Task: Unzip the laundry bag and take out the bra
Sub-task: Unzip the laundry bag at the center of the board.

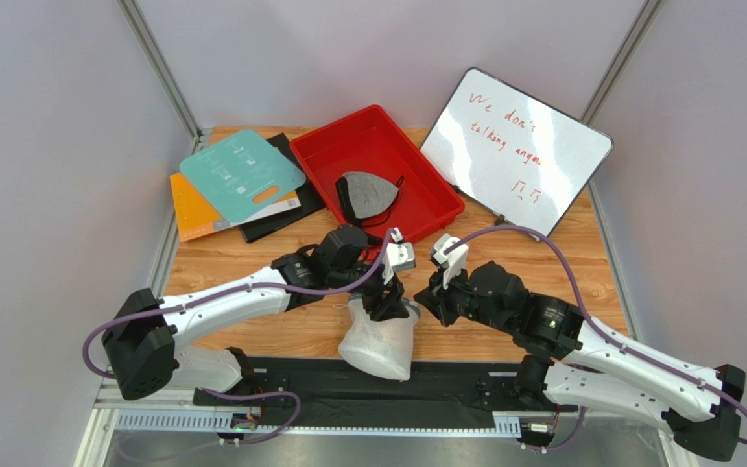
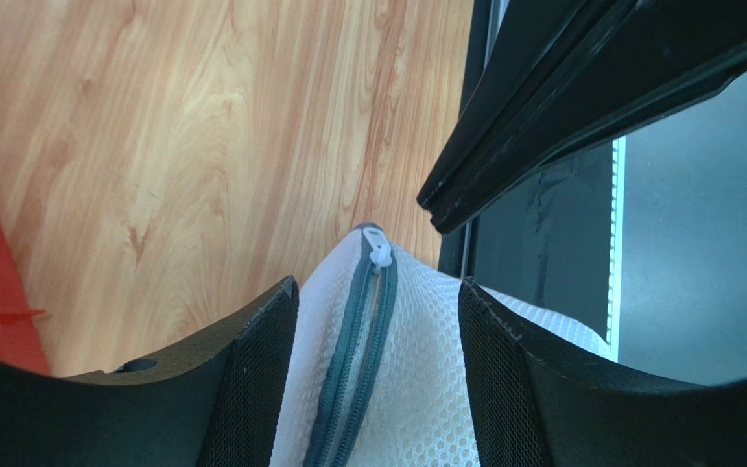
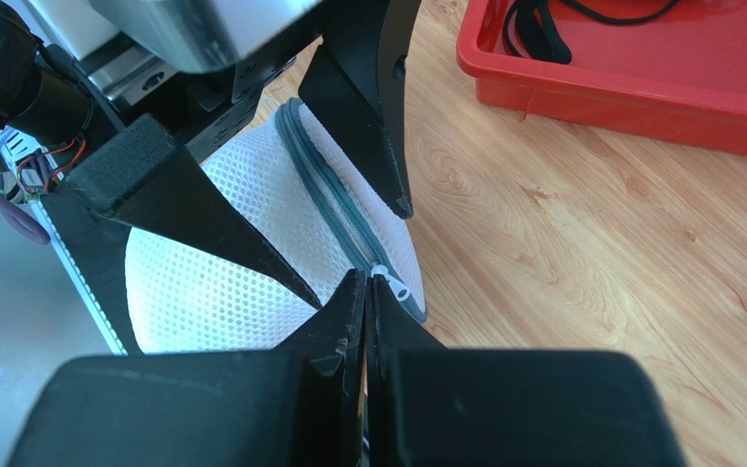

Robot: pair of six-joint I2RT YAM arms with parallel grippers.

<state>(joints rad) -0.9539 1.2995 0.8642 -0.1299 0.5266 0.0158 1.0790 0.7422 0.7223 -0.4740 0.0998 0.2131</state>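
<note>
The laundry bag (image 1: 379, 342) is a white mesh pouch at the table's near edge, between the two arms. Its grey zipper band (image 2: 353, 370) runs up to a white zipper pull (image 2: 379, 250). My left gripper (image 2: 377, 292) is open and straddles the bag's rim, one finger on each side of the zipper. My right gripper (image 3: 366, 282) is shut, its tips right beside the zipper pull (image 3: 389, 280), with nothing seen between them. In the top view the left gripper (image 1: 385, 297) sits over the bag and the right gripper (image 1: 428, 292) is just to its right. The bra is in the red tray.
A red tray (image 1: 426, 167) at the back holds a grey bra with black straps (image 1: 366, 195). A whiteboard (image 1: 519, 146) leans at the back right. Teal (image 1: 241, 170) and orange (image 1: 192, 216) boards lie at the back left. The black base rail (image 1: 348, 384) runs under the bag.
</note>
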